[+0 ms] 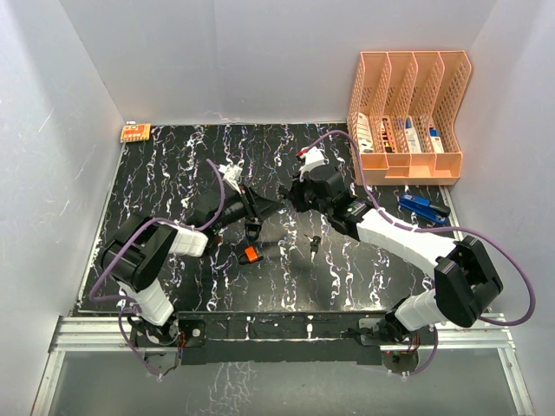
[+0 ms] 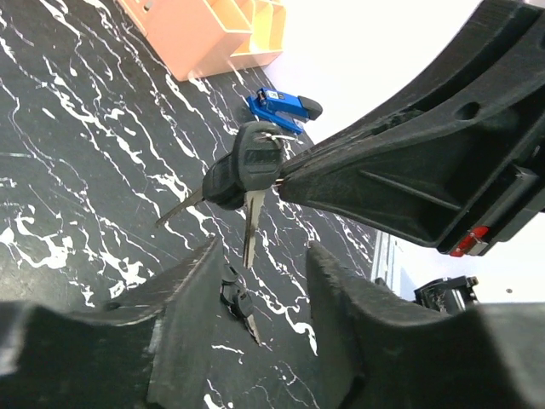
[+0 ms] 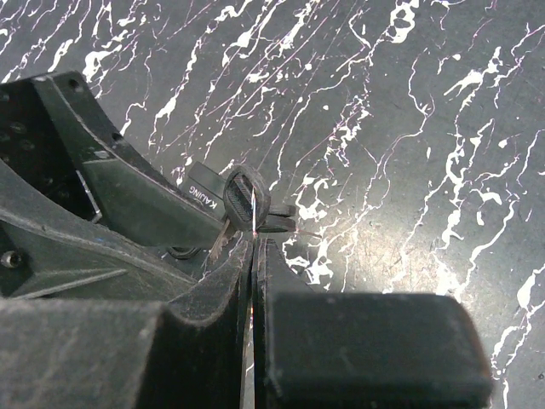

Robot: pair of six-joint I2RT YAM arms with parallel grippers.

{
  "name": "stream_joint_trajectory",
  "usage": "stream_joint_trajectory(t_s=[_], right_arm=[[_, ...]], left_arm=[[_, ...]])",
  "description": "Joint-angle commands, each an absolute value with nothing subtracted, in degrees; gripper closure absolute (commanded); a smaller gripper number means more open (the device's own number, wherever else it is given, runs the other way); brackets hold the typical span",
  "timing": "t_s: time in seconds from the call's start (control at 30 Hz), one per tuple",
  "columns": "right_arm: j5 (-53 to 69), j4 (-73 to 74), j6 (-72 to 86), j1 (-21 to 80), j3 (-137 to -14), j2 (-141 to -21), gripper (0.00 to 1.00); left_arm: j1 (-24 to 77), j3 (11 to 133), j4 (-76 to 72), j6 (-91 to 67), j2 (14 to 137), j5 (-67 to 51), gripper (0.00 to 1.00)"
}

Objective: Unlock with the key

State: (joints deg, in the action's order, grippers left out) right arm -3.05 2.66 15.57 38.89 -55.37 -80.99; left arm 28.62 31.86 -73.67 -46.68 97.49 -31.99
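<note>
My right gripper [image 1: 291, 196] is shut on a bunch of black-headed keys [image 2: 247, 170] and holds it above the table. One blade hangs down and another points left. In the right wrist view the shut fingers [image 3: 230, 281] pinch the bunch [image 3: 245, 198] at their tips. My left gripper [image 1: 264, 208] is open and empty, its fingertips just below the bunch and in line with the right gripper [image 2: 289, 175]. A black piece marked KAIJING [image 3: 200, 194], perhaps the padlock, lies beside the left gripper. A black object [image 1: 253, 230] lies under the left gripper.
A loose black key [image 1: 314, 243] lies mid-table and also shows in the left wrist view [image 2: 238, 302]. An orange-and-black item [image 1: 250, 254] lies near it. A peach file rack [image 1: 408, 113] stands back right, with a blue tool [image 1: 422, 208] in front. A small orange item [image 1: 135, 132] lies back left.
</note>
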Motion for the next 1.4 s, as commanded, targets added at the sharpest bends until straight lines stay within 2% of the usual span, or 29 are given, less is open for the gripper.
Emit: stream_joint_trajectory(t_s=[0.0,0.07,0.23,0.57,1.37], right_arm=[[-4.0,-2.4,16.1,39.1,-55.0,-79.3,1.00],[-4.4,-2.7,16.0,39.0,-54.8,-78.7,1.00],[-4.5,-2.6,16.0,39.0,-54.7,-78.5,1.00],[-4.2,-2.7,15.9,39.1,-54.5,-78.7,1.00],[-4.9,-2.9,16.0,39.1,-53.5,-78.1,1.00]], left_arm=[[28.8,33.2,-76.2,-46.3,98.1,-33.0,0.49],[28.8,33.1,-76.8,-46.5,98.8,-33.0,0.45],[28.8,33.0,-80.4,-48.1,100.2,-33.6,0.46],[28.8,32.7,-88.1,-51.5,102.7,-35.3,0.60],[28.7,32.8,-86.8,-51.1,102.4,-35.0,1.00]])
